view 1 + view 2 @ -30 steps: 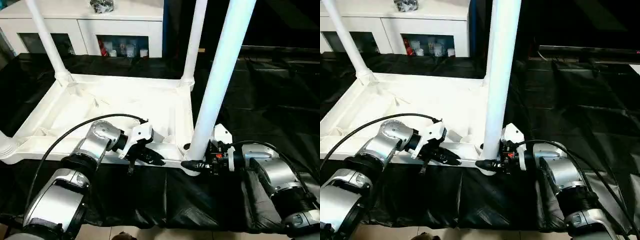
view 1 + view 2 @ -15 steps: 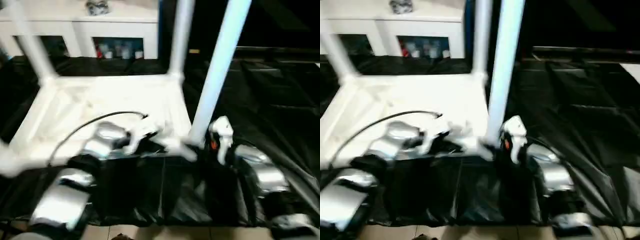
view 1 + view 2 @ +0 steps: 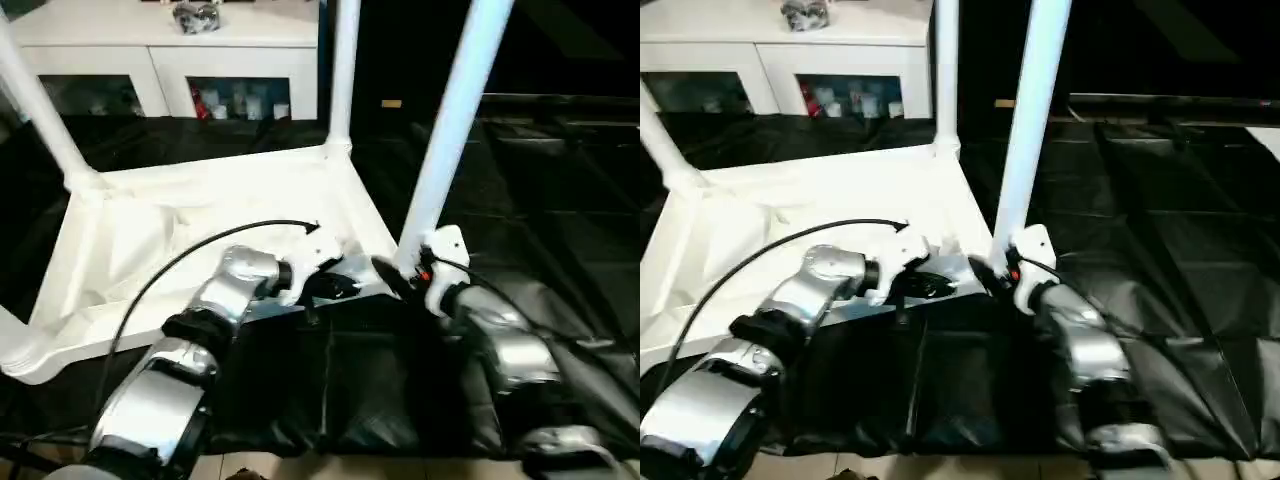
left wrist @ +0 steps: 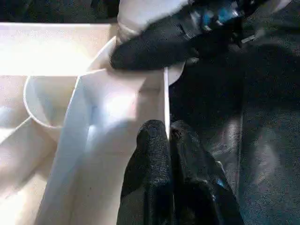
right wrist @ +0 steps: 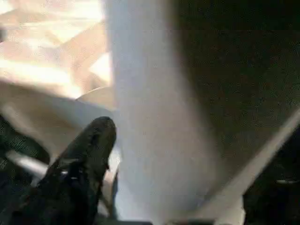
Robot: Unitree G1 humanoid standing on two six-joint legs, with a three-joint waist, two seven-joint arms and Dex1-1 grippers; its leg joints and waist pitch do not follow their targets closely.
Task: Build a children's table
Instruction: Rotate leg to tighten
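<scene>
Left wrist view — left hand (image 4: 169,140) pinches tabletop (image 4: 117,112) rim.

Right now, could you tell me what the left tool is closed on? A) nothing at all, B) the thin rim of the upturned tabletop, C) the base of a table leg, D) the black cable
B: in the left wrist view, the left tool pinches the tabletop rim edge between its fingers.

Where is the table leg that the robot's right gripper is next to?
That leg stands upright in the near right corner socket of the upside-down tabletop, just beyond the right gripper, in the head views. The black cloth spreads to its right.
</scene>
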